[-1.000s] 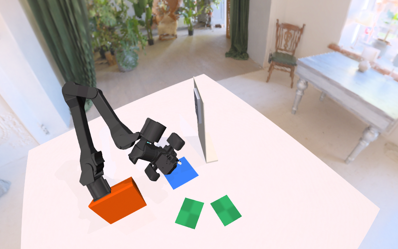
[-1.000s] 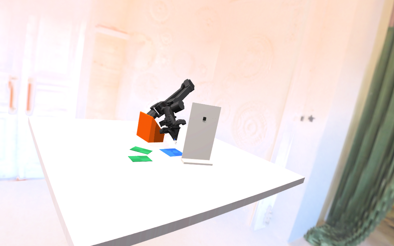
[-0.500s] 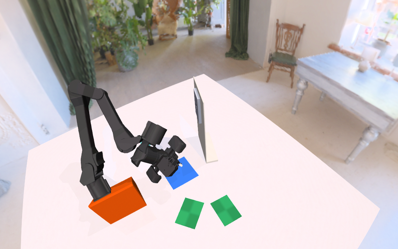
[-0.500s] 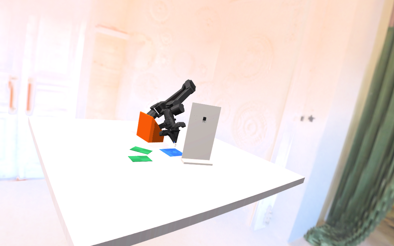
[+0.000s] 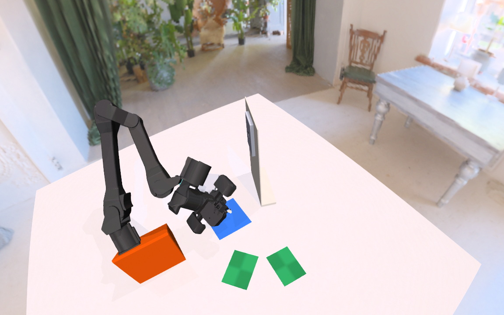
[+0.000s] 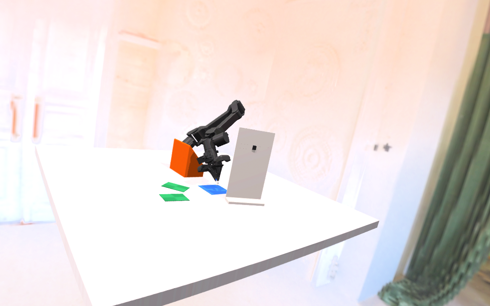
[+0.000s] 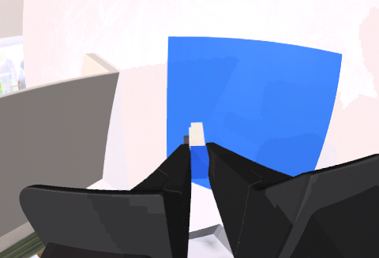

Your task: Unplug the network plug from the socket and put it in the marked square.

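The end effector (image 7: 198,150) grips the plug (image 7: 197,133) above the blue square (image 7: 264,100), the upright panel (image 7: 53,137) at nine o'clock.

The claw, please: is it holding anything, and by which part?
Yes. The claw is shut on the network plug, gripping its blue body; the pale front end pokes out past the fingertips.

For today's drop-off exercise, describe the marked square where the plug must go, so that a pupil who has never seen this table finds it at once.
Start at the tall grey upright panel on the white table. On the table at its foot, on the robot's side, lies the flat blue square, under the gripper that holds the plug. It is blue; the two patches nearby are green.
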Tool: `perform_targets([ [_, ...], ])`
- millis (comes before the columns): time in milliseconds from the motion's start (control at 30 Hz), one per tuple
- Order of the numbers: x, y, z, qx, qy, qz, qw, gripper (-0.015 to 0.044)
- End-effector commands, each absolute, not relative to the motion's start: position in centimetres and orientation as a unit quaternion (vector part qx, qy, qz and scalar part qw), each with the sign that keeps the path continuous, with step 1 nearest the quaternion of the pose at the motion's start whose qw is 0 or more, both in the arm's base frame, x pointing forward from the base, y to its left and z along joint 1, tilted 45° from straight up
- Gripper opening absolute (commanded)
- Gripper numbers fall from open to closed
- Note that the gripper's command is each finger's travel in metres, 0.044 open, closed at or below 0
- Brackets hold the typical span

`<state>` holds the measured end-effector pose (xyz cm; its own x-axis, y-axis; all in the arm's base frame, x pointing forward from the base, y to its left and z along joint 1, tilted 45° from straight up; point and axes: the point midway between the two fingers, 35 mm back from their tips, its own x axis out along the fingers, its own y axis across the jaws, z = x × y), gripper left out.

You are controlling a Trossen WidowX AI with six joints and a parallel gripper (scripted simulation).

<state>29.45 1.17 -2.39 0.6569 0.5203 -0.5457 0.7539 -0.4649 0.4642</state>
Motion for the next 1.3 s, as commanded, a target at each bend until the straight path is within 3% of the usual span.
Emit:
perform_targets([
  [0, 29.4, 1.5, -2.8, 0.840, 0.379, -0.169, 0.349, 0.0000],
  [1267, 29.4, 3.3, -4.1, 0.841, 0.379, -0.166, 0.349, 0.0000],
])
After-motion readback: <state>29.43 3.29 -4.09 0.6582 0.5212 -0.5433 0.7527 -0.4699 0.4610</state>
